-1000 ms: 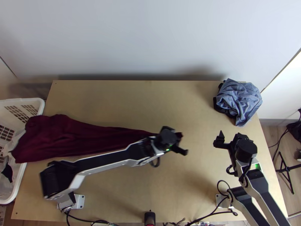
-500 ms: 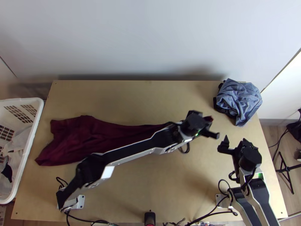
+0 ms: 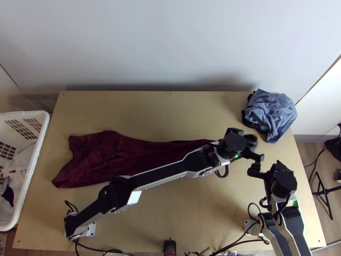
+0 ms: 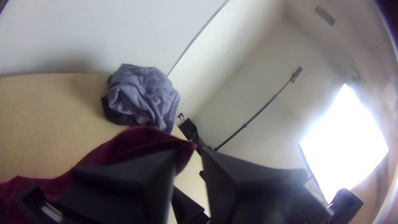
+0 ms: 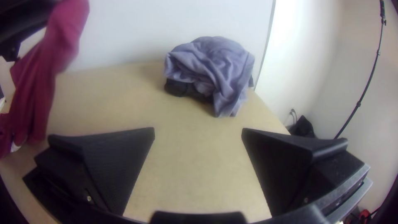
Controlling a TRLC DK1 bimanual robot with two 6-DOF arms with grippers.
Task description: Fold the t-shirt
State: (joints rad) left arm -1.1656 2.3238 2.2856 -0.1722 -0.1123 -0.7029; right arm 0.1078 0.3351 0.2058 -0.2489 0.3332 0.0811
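The counter point(image 3: 192, 217) runs back to a pale wall point(image 3: 162, 47), and a broad band of bare wood lies between its far edge and the maroon t-shirt point(image 3: 119, 155). On the near side there is more open wood, between the left arm point(image 3: 160, 175) and the near edge. Room is tight toward the right – the left end effector point(image 3: 254, 147) hangs just beside the right end effector point(image 3: 266, 167), and I cannot tell whether they touch. Beyond them, at the far right corner, a blue-grey cloth point(image 3: 273, 113) sits bunched over something black. At the left edge stands a white basket point(image 3: 44, 128) with pale cloths point(image 3: 19, 164) in it, its rim apart from the shirt.

The t-shirt lies rumpled, its long axis slanting across the counter: the wide end at the left, spread loosely, the narrow end pointing right and a little toward the far edge. The left arm crosses over part of it. In the left wrist view the left end effector pinches the narrow end near its tips; the right wrist view shows that end raised, cloth hanging in long folds. The right end effector's fingers point(image 5: 120, 166) are spread wide, with nothing between them.
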